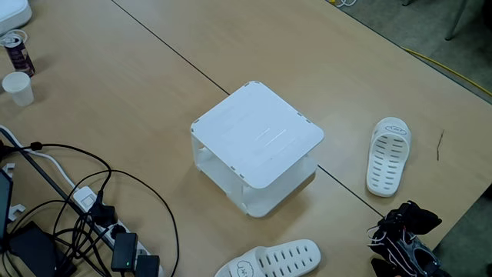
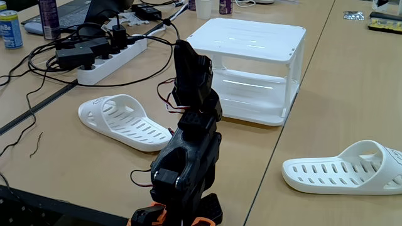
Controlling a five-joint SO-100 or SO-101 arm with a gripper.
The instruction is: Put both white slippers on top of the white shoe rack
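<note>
White shoe rack point(image 1: 257, 137) bare, both white slippers point(image 1: 388, 155) on table point(image 1: 131, 85).

I've got open counter point(image 1: 154, 85) all round the white shoe rack point(image 1: 257, 135), and its flat top is bare, so nothing blocks a pass over it from above. One white slipper point(image 1: 388, 154) lies well apart to the rack's right in a fixed view and the other slipper point(image 1: 273, 260) sits near its lower corner, each with free room around it. Watch the left side there: a power strip point(image 1: 123, 246) and tangled black cables point(image 1: 84, 192) crowd that stretch, with a paper cup point(image 1: 18, 88) and a can point(image 1: 17, 52) beyond.
</note>
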